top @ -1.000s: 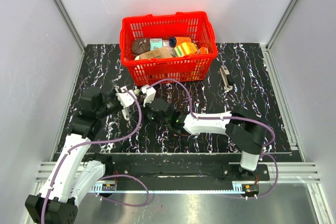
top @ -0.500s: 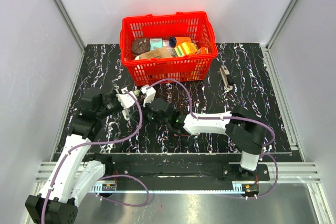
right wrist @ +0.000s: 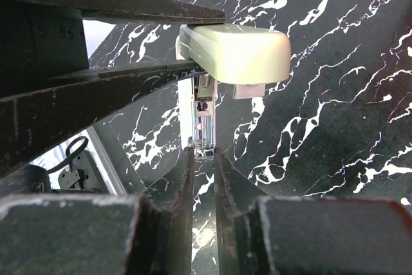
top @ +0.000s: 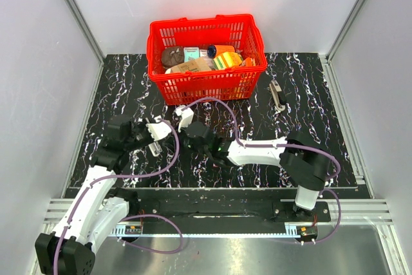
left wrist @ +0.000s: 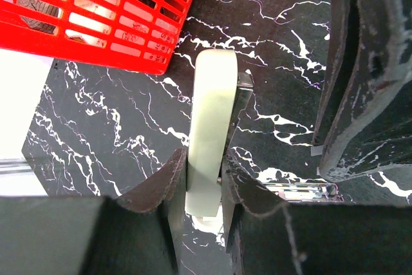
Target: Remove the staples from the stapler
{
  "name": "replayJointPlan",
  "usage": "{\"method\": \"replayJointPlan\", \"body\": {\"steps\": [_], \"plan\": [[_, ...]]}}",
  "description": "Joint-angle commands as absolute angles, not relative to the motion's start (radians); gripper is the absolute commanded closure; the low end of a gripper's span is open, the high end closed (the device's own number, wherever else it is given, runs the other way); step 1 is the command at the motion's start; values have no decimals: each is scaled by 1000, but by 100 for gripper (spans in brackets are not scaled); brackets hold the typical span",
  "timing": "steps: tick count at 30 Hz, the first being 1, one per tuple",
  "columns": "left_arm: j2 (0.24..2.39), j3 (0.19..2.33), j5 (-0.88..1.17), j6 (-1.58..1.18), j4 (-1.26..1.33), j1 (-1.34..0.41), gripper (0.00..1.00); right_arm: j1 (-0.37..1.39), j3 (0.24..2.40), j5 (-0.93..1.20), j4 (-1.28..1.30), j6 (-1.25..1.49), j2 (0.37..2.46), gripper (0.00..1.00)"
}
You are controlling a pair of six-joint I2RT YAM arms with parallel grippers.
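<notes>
Extraction stage, by the look of it: stapler point(left wrist: 211, 120) opened out, no loose staples in sight. Pale body pinched at one end by left gripper point(left wrist: 205, 175), bottom centre of the left wrist view. Silvery metal rail point(right wrist: 203, 117) swung out from under that body, its far end nipped by right gripper point(right wrist: 203, 156), fingers nearly together on it, bottom centre of the right wrist view. Staples in the rail or not: cannot tell.

Next move, as a judgement: firm hold on the left, then a straight draw or a tip on the right, along the rail's own line. Any twist likely to jam or bend so thin a strip.

Long axis of the body: up the frame in the left wrist view, rounded free end toward red basket point(left wrist: 84, 56) at upper left. Across the top of the right wrist view, rounded end to the right. Rail roughly square to it, running down that frame. Black marbled table point(left wrist: 116, 127) behind; contact with it unclear.
</notes>
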State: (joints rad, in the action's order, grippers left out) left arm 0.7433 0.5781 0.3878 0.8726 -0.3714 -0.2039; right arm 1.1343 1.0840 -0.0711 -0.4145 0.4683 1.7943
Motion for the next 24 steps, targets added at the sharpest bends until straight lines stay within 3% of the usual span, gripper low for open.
{"method": "replayJointPlan", "body": {"steps": [1, 5, 13, 21, 24], "plan": [[744, 598, 374, 884, -308, -204, 100, 1140, 1074, -104, -465, 472, 1746, 96], [745, 609, 377, 868, -307, -204, 100, 1141, 1055, -75, -479, 488, 1752, 87], [759, 618, 353, 854, -287, -204, 100, 1140, 1026, -57, -477, 538, 1766, 92], [845, 587, 282, 778, -172, -196, 100, 1138, 1121, -66, -275, 564, 1838, 91], [911, 618, 268, 762, -170, -189, 100, 1138, 1221, -51, -134, 603, 1908, 83]]}}
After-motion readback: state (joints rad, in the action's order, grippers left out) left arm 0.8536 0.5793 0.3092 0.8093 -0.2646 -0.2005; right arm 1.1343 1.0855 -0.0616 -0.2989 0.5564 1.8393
